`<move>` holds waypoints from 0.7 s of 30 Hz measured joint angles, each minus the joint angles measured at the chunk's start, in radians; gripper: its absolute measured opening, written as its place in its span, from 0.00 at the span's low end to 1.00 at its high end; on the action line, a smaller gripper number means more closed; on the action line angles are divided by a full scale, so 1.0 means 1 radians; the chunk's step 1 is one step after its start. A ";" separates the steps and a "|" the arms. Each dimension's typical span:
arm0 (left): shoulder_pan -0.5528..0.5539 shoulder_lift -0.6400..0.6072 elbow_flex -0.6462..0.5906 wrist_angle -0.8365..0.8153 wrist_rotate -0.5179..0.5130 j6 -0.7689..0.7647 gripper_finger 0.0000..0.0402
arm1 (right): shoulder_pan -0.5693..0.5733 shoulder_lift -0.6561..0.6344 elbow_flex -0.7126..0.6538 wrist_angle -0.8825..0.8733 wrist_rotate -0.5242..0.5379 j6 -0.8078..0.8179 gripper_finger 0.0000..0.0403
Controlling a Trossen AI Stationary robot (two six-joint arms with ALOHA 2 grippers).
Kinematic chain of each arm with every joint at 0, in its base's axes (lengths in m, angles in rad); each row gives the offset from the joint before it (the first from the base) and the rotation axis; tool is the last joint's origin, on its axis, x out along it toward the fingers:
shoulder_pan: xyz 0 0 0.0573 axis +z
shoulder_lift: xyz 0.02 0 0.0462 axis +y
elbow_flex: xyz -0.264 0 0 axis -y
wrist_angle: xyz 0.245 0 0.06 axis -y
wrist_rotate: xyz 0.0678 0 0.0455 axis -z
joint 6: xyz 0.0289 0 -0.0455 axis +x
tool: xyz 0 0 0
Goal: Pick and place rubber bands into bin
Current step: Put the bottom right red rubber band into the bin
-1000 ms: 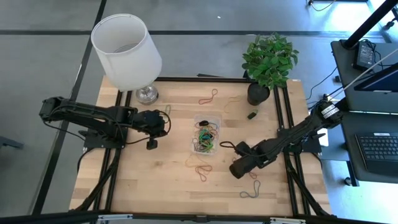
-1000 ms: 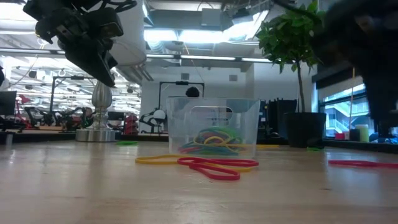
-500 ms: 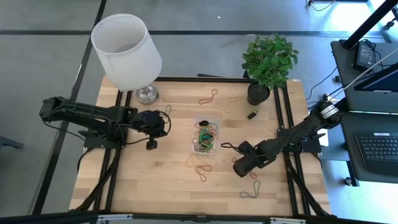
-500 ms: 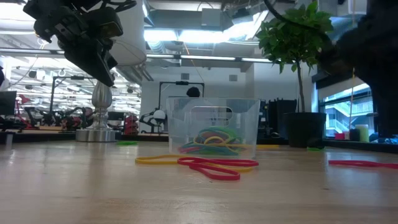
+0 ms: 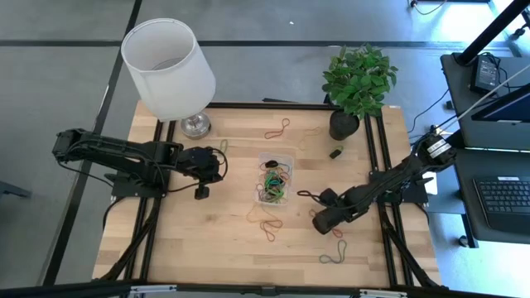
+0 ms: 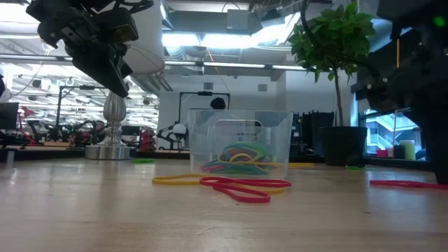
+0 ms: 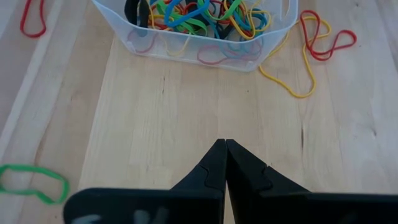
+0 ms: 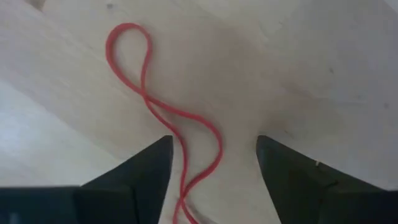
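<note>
The clear bin (image 5: 275,174) stands mid-table with several coloured rubber bands inside (image 7: 199,12). Loose rubber bands lie around it: a red and a yellow one (image 5: 267,223) by its near side, and a red one (image 5: 277,128) toward the far edge. My right gripper (image 8: 214,168) points down, open, just above the table. Its fingers (image 8: 134,180) stand on either side of a red figure-eight band (image 8: 149,93) without touching it. This red band (image 5: 336,233) lies right of the bin. My left gripper (image 7: 224,152) hangs shut in the air left of the bin.
A white lamp (image 5: 170,70) stands at the far left and a potted plant (image 5: 358,83) at the far right, with a small black clip (image 5: 335,152) near it. A green band (image 7: 31,183) lies left of the bin. Another band (image 5: 331,258) lies at the near right.
My right gripper has sunk toward the table over the red band right of the bin, shifting slightly toward the table's right edge. My left arm has kept still.
</note>
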 joint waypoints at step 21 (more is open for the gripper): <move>0.000 0.000 0.000 0.000 -0.034 -0.005 0.01 | 0.004 0.038 -0.002 -0.022 0.009 -0.001 0.03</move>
